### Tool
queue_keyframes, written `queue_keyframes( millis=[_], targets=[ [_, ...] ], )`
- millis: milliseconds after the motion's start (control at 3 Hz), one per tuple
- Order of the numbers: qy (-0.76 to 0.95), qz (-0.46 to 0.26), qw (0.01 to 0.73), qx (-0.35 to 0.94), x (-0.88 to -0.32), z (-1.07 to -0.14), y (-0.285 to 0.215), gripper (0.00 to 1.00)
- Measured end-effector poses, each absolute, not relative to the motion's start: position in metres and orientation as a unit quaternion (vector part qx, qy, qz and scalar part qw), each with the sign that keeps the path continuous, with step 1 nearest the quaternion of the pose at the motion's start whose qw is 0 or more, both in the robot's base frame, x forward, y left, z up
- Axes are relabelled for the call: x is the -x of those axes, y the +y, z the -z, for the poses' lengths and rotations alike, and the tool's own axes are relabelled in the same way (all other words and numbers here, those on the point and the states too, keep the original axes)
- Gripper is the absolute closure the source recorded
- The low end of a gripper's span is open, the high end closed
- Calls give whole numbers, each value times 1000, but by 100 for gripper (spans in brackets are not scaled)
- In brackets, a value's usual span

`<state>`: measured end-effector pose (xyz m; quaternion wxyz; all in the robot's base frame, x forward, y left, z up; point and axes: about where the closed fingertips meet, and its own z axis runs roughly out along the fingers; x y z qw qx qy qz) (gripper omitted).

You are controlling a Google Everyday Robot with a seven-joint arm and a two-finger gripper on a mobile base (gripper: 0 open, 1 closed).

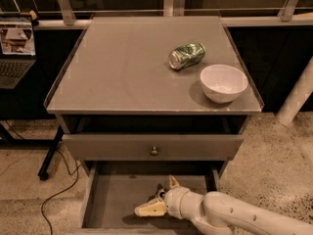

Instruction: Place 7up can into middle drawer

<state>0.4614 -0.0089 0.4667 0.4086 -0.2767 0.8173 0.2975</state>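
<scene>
Where the shallow grey middle drawer (113, 199) lies open, the pincer (156, 196) hovers.

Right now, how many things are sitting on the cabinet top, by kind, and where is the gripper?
Green can: 1
White bowl: 1
Total: 2
The gripper is not on the top; it is down inside the open middle drawer.
</scene>
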Motion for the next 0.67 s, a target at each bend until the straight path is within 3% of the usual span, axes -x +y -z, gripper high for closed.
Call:
queue_keyframes(
  millis=[667],
  targets=[
    [814, -292, 431, 259, -459, -473, -34, 0]
  ],
)
